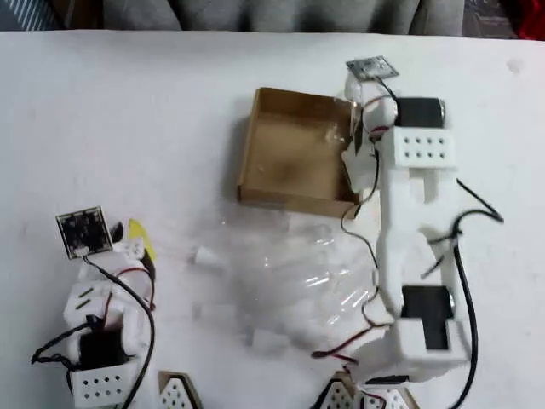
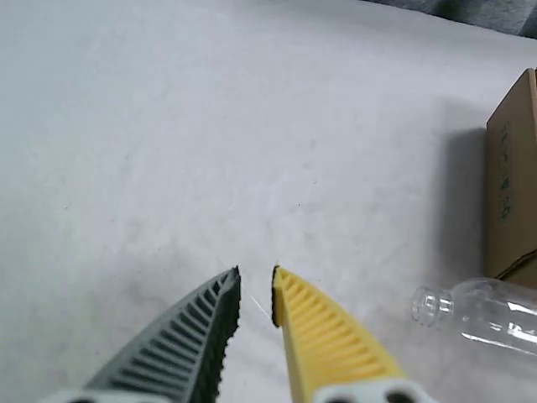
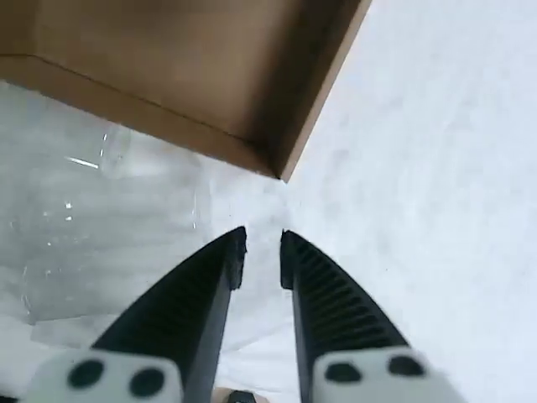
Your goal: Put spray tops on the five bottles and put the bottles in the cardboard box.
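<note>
White table; clear bottle lies near left jaws, apparently not touching

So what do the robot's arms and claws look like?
The left arm and right arm are white blocky plastic with black motors and red and black wires. The left gripper has one grey and one yellow ribbed finger; the right gripper has two black ones.

The place looks like a robotics test bench in a lab or maker's room. A plain white table carries two white printed arms, one near left and one right, with loose red and black wiring and a bare camera board. Grey upholstery runs beyond the table's far edge.
</note>
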Tool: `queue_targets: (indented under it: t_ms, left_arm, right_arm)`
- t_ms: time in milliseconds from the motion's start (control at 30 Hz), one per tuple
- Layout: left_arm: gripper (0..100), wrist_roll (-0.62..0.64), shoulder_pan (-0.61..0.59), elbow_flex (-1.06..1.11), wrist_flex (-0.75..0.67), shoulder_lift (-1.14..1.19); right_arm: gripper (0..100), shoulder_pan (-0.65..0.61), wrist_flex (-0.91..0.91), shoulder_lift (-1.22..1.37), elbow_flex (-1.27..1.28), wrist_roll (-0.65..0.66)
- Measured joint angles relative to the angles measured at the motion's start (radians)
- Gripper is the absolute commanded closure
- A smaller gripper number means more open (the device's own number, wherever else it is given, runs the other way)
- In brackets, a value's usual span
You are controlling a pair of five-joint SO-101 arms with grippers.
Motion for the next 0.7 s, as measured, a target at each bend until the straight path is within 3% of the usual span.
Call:
queue_targets:
  t_ms: [200, 333, 533, 700]
  left_arm:
    - [93, 0.000, 0.000, 0.000, 0.000, 0.000]
    - [93, 0.000, 0.000, 0.000, 0.000, 0.000]
    - [93, 0.000, 0.000, 0.000, 0.000, 0.000]
    - [93, 0.000, 0.000, 0.000, 0.000, 0.000]
  right_arm:
    - [96.7, -0.006, 0.000, -0.236, 0.265, 0.034]
    - [94.6, -0.091, 0.000, -0.379, 0.448, 0.112]
    - [80.1, -0.287, -0.083, -0.548, 0.678, 0.313]
    - [79.4, -0.382, -0.242, -0.631, 0.819, 0.496]
